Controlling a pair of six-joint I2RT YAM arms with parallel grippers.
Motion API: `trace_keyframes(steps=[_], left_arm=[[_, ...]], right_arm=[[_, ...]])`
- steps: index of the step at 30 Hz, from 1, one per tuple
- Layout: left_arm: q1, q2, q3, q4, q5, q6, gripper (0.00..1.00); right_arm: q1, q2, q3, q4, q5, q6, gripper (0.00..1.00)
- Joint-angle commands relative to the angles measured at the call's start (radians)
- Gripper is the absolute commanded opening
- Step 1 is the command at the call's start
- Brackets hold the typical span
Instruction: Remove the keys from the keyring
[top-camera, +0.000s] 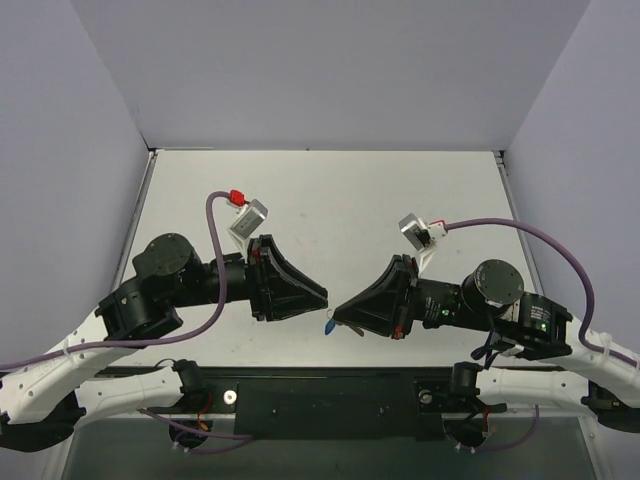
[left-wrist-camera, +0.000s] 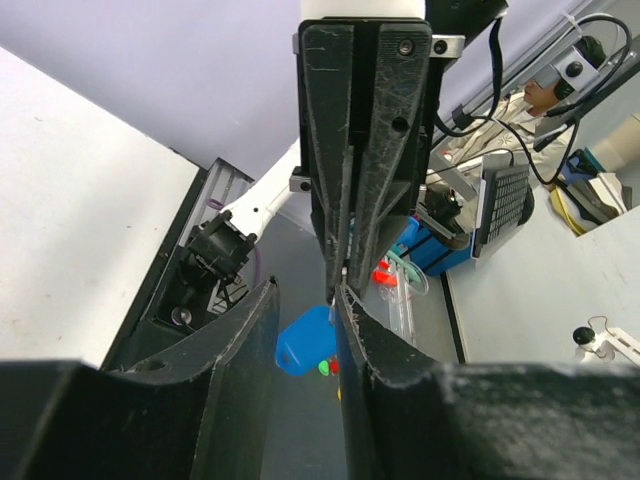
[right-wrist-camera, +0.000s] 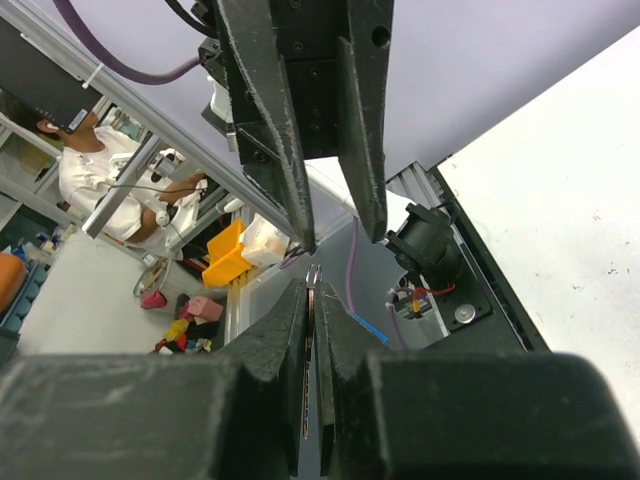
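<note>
Keyring (left-wrist-camera: 305, 345) with its blue oval tag hangs in the air between the two arms, above the near edge of the white table (top-camera: 330, 200), just below the point where the tips meet. Right gripper (right-wrist-camera: 312, 290): fingers pressed together on a thin strip of metal that pokes out past the tips. Whether that strip is the ring wire or a key blade I cannot tell, and no separate keys can be picked out. In the left wrist view the tag dangles directly under those closed tips. Left gripper (left-wrist-camera: 307, 295): fingers a narrow gap apart and holding nothing, one on each side of the tag, not visibly touching it. From the top camera the two grippers point at each other, tips almost touching, with the tag showing as a small blue speck just below them.
</note>
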Motion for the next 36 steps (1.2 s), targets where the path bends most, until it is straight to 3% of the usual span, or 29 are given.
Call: trace_keyframes(steps=[1, 16, 36], left_arm=[[-0.002, -0.017, 0.002, 0.041, 0.051, 0.012, 0.37], [-0.002, -0.024, -0.036, 0.021, 0.046, 0.017, 0.35], [-0.013, -0.033, -0.071, 0.073, 0.086, -0.009, 0.18]], right_arm=[[0.006, 0.015, 0.027, 0.025, -0.024, -0.023, 0.0], [0.007, 0.029, 0.02, 0.036, -0.02, -0.018, 0.0], [0.007, 0.014, -0.009, 0.074, 0.028, -0.007, 0.0]])
